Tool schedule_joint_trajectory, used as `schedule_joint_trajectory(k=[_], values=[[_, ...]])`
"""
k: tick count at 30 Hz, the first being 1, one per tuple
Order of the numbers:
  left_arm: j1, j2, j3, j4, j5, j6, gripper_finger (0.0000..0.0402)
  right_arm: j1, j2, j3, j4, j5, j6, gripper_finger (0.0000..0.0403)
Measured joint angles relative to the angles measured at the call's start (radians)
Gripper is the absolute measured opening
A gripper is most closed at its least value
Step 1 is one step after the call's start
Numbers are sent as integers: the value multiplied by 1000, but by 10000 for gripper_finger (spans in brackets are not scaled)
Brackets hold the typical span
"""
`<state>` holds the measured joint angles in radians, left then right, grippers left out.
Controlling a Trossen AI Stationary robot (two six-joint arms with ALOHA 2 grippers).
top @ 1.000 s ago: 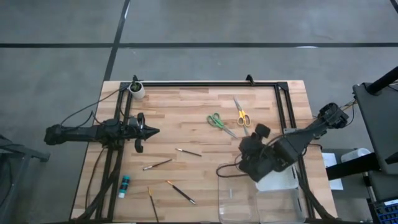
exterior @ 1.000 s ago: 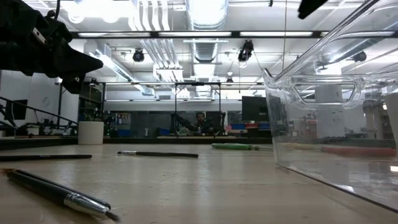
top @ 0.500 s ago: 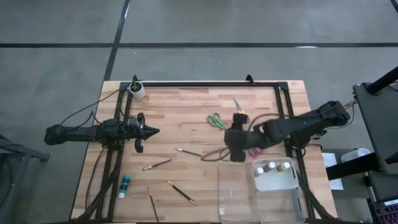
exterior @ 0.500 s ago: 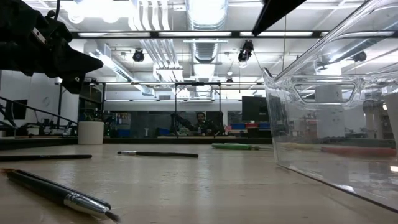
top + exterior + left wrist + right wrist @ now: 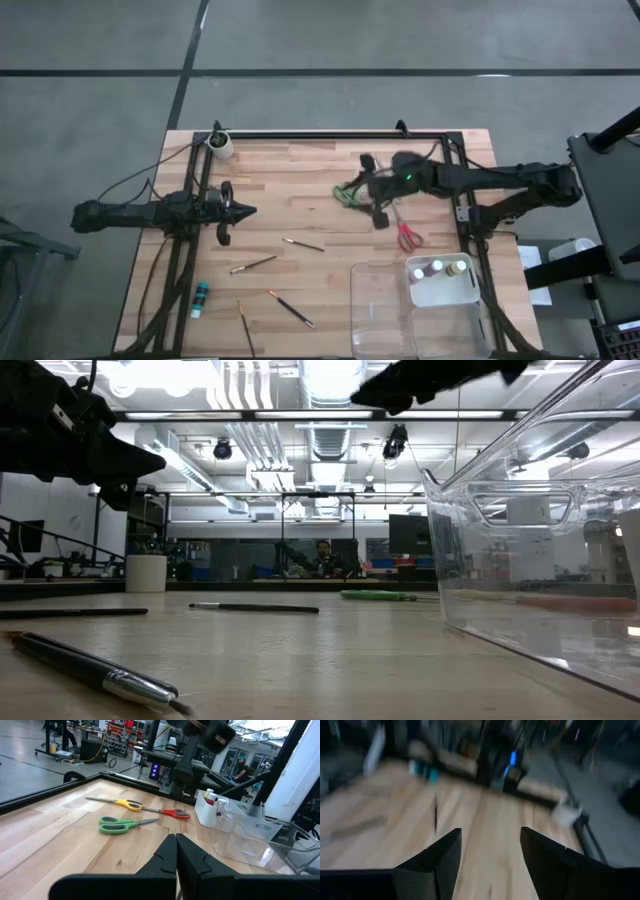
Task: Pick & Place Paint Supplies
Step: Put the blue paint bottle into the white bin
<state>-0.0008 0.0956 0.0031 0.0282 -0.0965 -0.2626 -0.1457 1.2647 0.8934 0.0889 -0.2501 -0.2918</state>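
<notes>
My right gripper [image 5: 369, 190] hangs open above the green scissors [image 5: 347, 193], pointing toward the table's left, with nothing between its fingers [image 5: 490, 855]. The red scissors [image 5: 407, 236] lie flat just nearer. In the left wrist view, yellow scissors [image 5: 127, 804] lie beside the green [image 5: 117, 825] and red [image 5: 175, 813] ones. Several thin brushes [image 5: 303, 244] lie mid-table. A teal bottle [image 5: 201, 296] lies near the left front. Three bottles [image 5: 437, 268] stand in a white bin [image 5: 440, 292]. My left gripper [image 5: 248, 211] waits shut and level at the left [image 5: 176, 851].
A clear plastic tray [image 5: 385, 320] sits at the near right with the white bin in its far corner. A small white cup [image 5: 220, 145] stands at the far left corner. A black frame rail [image 5: 330, 134] runs along the far edge.
My right gripper has swung from above the white bin at the near right toward the far edge and the left. It now hangs over the scissors. It has tipped up from pointing steeply down to nearly level, staying open.
</notes>
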Motion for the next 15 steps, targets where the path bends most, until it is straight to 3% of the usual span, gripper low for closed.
schedule_joint_trajectory(k=[2,4,9,15], values=[[0,0,0,0,0,0,0,-60,-25,-68,158,-68,53,201],[0,0,0,0,0,0,0,-106,-58,-122,259,-66,116,201],[0,0,0,0,0,0,0,-164,-157,-216,258,57,203,201],[0,0,0,0,0,0,0,-162,-244,-284,258,74,203,201]])
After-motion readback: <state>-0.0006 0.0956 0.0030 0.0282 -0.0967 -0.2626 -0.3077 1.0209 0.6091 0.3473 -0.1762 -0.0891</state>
